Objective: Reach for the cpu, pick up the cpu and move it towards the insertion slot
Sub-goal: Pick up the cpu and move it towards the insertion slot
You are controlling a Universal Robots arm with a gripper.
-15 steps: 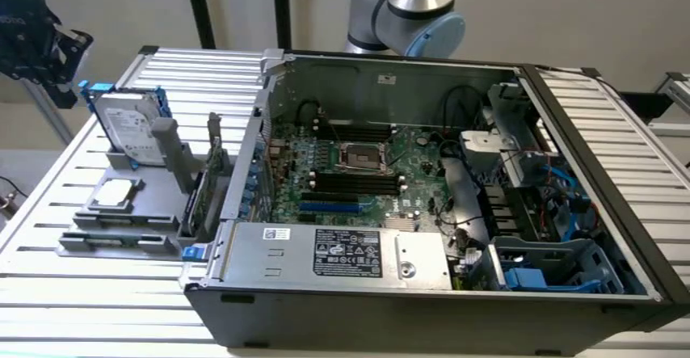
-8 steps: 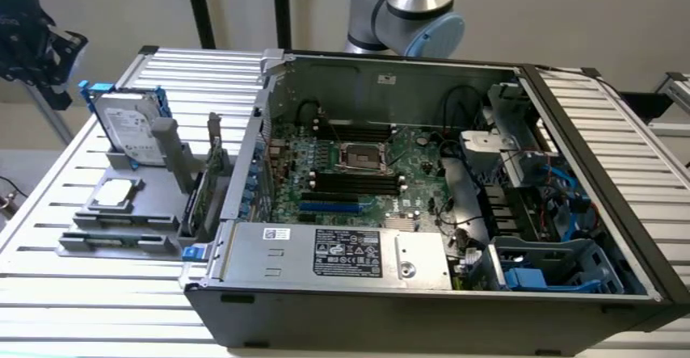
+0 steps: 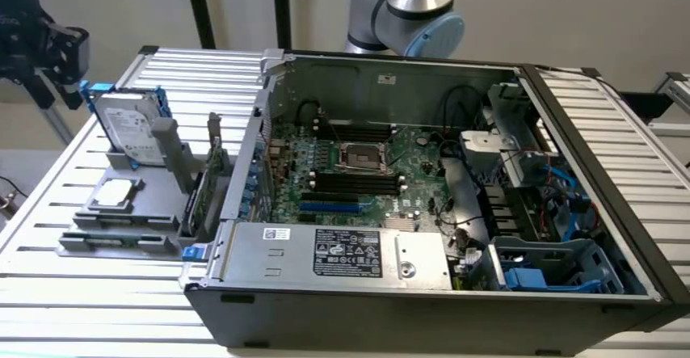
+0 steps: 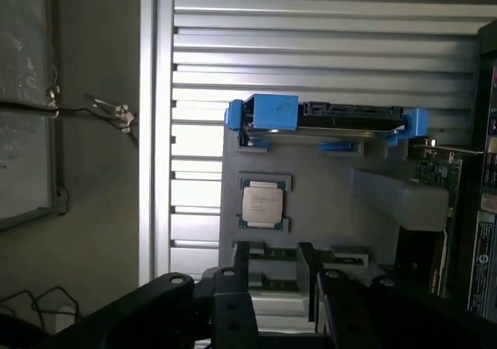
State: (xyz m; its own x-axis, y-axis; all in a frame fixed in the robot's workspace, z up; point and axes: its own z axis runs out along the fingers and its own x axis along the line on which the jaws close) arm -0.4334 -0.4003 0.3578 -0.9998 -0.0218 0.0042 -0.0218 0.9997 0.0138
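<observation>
Fingers [image 4: 231, 306], spread and empty, hang short of the cpu [image 4: 262, 206]; best centred astride its edges before closing gently.

Slatted metal table [image 3: 86, 309], open computer case [image 3: 431, 322] and grey parts holder [image 3: 151, 200] resting on it

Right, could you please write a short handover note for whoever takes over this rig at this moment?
Gripper: fingers open, holding nothing, hanging over the grey holder, apart from the cpu.
The cpu lies flat in the holder on the slatted table, at the exterior view's left of the open computer case.
Insertion slot: on the motherboard inside the case.
Done: nothing grasped yet.
Left: the reach, the pick-up and the carry to the slot.
</observation>
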